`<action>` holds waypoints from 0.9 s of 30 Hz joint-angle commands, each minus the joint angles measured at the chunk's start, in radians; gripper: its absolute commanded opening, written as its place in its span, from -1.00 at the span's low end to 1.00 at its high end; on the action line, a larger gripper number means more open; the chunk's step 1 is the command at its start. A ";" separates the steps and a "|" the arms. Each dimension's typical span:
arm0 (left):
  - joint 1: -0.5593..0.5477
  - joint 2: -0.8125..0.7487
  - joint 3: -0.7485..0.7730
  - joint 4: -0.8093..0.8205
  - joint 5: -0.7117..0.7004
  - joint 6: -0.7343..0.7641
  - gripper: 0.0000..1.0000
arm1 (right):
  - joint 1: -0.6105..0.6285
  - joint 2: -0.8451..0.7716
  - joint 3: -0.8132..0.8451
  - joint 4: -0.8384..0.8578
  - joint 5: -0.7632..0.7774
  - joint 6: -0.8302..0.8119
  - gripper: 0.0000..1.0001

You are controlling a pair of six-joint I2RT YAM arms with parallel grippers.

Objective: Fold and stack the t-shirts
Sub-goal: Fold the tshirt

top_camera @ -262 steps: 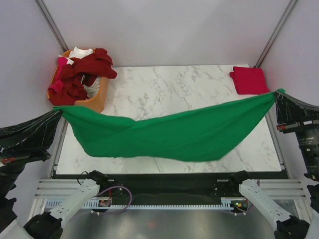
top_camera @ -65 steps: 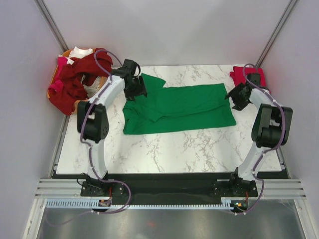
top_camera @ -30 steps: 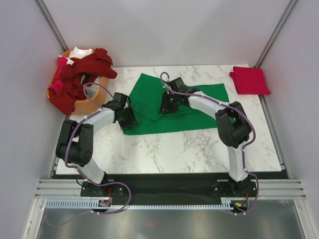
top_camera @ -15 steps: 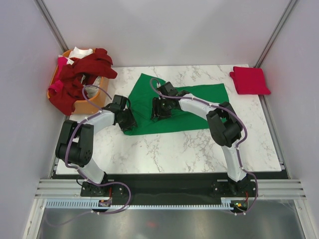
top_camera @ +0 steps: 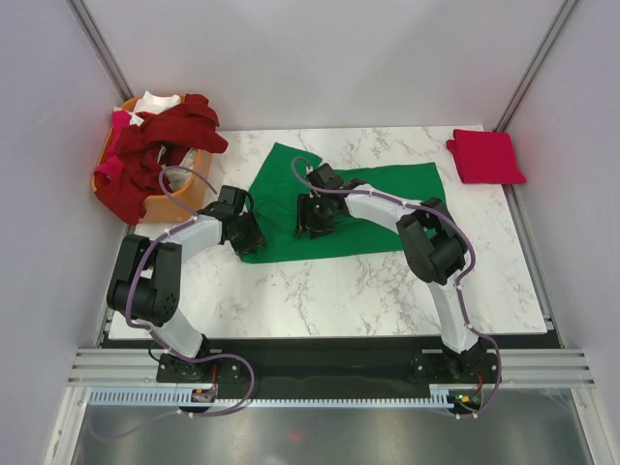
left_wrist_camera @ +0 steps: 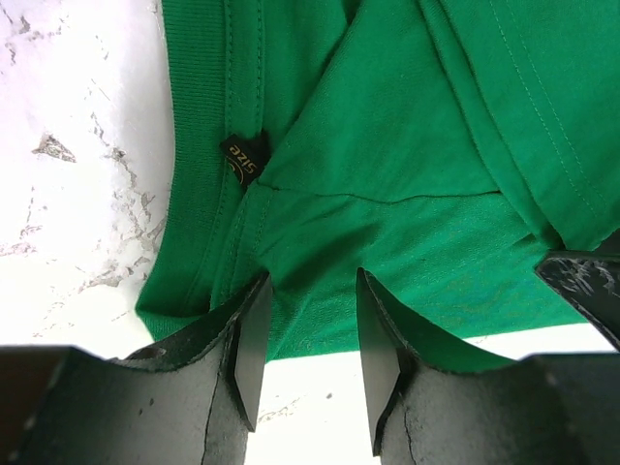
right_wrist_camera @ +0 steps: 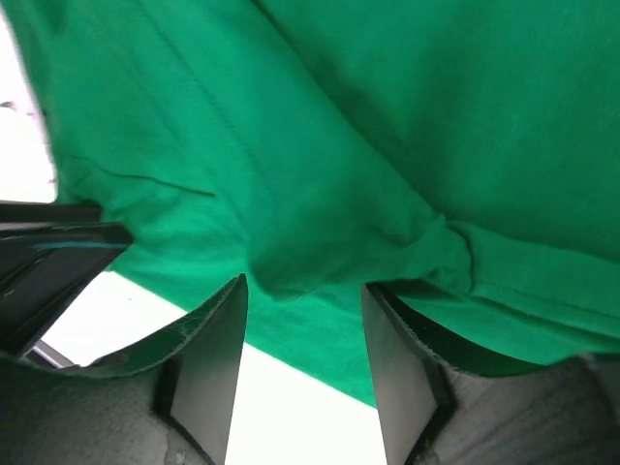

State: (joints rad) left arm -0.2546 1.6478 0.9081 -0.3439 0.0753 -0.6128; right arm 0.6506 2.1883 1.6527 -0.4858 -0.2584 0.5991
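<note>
Working on the bright green t-shirt, spread part-folded across the middle of the marble table. Sets the left gripper low at the shirt's near left corner, fingers parted to a middling gap, with cloth and bare marble showing between them and nothing pinched. Shows a black size label just beyond the tips, beside the collar band. Places the right gripper near the shirt's centre over a raised crease, jaws likewise apart, cloth bunched beyond them but not clamped. Finds a folded bright red t-shirt at the far right corner, well apart. Finds dark red, white and pink shirts heaped in the orange basket at far left, spilling over its rim.
</note>
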 commanded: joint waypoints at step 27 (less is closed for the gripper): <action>-0.002 -0.023 -0.058 -0.014 -0.045 -0.019 -0.13 | 0.021 0.082 0.147 -0.005 0.007 0.039 -1.00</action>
State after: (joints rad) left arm -0.2550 1.6310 0.8837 -0.3233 0.0620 -0.6132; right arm 0.6720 2.2482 1.7409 -0.4896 -0.2550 0.6399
